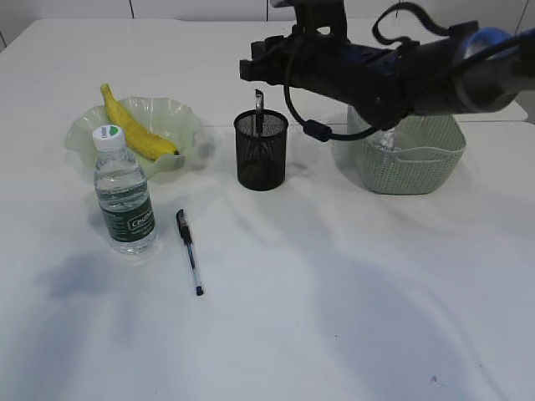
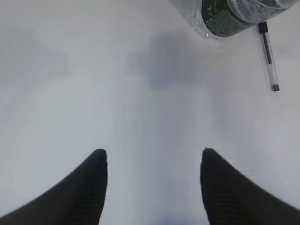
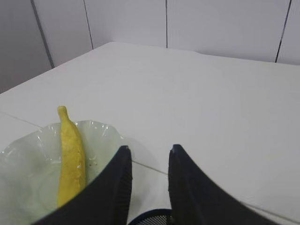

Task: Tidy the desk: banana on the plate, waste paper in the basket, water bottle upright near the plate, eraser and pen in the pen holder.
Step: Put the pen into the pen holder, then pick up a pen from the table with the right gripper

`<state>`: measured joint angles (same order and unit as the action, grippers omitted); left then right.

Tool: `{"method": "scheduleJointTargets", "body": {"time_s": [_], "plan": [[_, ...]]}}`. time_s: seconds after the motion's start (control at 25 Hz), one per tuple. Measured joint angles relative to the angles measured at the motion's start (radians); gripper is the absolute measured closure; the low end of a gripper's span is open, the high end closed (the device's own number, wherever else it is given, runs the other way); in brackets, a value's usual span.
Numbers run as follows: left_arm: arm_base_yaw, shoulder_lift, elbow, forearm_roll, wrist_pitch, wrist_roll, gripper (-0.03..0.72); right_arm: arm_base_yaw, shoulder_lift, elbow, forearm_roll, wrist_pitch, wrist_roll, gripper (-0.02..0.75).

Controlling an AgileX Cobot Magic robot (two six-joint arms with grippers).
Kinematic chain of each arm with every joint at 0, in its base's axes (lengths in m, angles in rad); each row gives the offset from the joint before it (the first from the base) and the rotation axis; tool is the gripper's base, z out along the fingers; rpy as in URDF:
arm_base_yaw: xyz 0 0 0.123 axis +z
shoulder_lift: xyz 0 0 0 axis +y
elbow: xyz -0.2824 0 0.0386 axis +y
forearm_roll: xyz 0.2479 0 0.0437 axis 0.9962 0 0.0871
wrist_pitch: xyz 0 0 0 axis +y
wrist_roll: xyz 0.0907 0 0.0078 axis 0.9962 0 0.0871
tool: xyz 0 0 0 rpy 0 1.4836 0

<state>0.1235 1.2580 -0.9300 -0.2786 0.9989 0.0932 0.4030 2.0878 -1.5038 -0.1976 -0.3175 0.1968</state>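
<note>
Two arms work this white table (image 1: 334, 317), and we start with what lies closest to us: the pen (image 1: 189, 252) flat on the table, cap end toward the far side, tip toward us, just right of the bottle (image 1: 124, 192). The bottle stands upright with its white cap on, right in front of the plate (image 1: 84, 134), their edges close or touching; we cannot tell which. In the left wrist view we see the left gripper (image 2: 153, 161) hovering above bare table with its jaws standing wide and nothing between them, the bottle's base and the pen at the top right of that view. Behind the bottle, the banana (image 1: 134, 129) lies in the pale green plate, stem end toward the far side. Right of the plate stands the black mesh holder (image 1: 261, 150) with a dark thing sticking up out of it; we cannot tell what it is. Above the holder hangs the right gripper (image 3: 149, 161), its jaws a narrow gap apart and empty, with the holder's rim showing just below the fingertips. Farther right, partly hidden by the right arm (image 1: 401, 75), sits the green woven basket (image 1: 418, 163); we see something pale inside but cannot tell what.
</note>
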Motion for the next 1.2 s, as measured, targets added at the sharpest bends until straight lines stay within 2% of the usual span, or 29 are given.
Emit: {"method": "scheduleJointTargets", "body": {"time_s": [0.48, 0.64, 0.8, 0.92, 1.04, 1.2], "plan": [[0.000, 0.000, 0.000, 0.000, 0.000, 0.000, 0.245, 0.026, -0.229, 0.000, 0.006, 0.661, 0.020, 0.527], [0.000, 0.000, 0.000, 0.000, 0.000, 0.000, 0.245, 0.048, -0.263, 0.000, 0.055, 0.918, 0.020, 0.527], [0.000, 0.000, 0.000, 0.000, 0.000, 0.000, 0.245, 0.057, -0.267, 0.000, 0.171, 1.166, -0.029, 0.527], [0.000, 0.000, 0.000, 0.000, 0.000, 0.000, 0.245, 0.057, -0.268, 0.000, 0.277, 1.287, -0.072, 0.527], [0.000, 0.000, 0.000, 0.000, 0.000, 0.000, 0.245, 0.057, -0.270, 0.000, 0.395, 1.336, -0.081, 0.517], [0.000, 0.000, 0.000, 0.000, 0.000, 0.000, 0.245, 0.066, -0.270, 0.000, 0.541, 1.343, -0.082, 0.465]]}}
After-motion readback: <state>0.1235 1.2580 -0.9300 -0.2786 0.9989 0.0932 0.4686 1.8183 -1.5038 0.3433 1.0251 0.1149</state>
